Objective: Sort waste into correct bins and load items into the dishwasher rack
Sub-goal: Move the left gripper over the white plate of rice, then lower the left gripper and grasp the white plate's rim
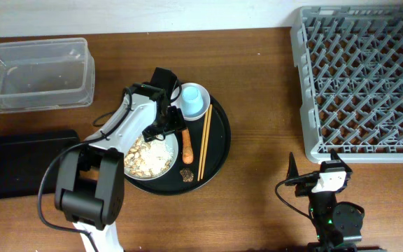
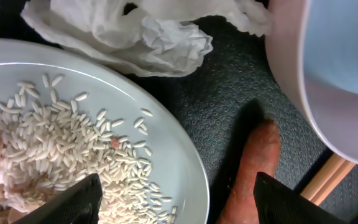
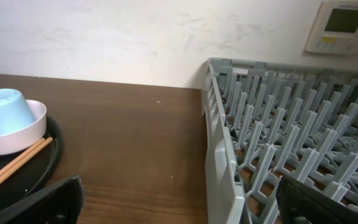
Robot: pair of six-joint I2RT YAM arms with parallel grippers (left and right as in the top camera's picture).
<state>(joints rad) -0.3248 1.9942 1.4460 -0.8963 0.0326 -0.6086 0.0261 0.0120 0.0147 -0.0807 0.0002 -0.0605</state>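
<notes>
Black fingers (image 2: 73, 200) of the left gripper (image 2: 178, 202) stand open around the small orange carrot (image 2: 250, 165), which lies on the round black tray (image 2: 229, 93) just beside the white plate (image 2: 173, 162); it looks light, hard and likely to roll, so pinch its middle, and the right gripper (image 3: 179, 202) is open too.

The plate (image 1: 166, 159) and the carrot (image 1: 187, 145) are lying side by side on the round tray (image 1: 220, 138); the rack (image 1: 359, 80) is sitting well off to the right.

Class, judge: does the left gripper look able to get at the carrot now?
Probably yes: left gripper open just above the uncovered carrot, though the plate rim also sits between its fingers.
</notes>
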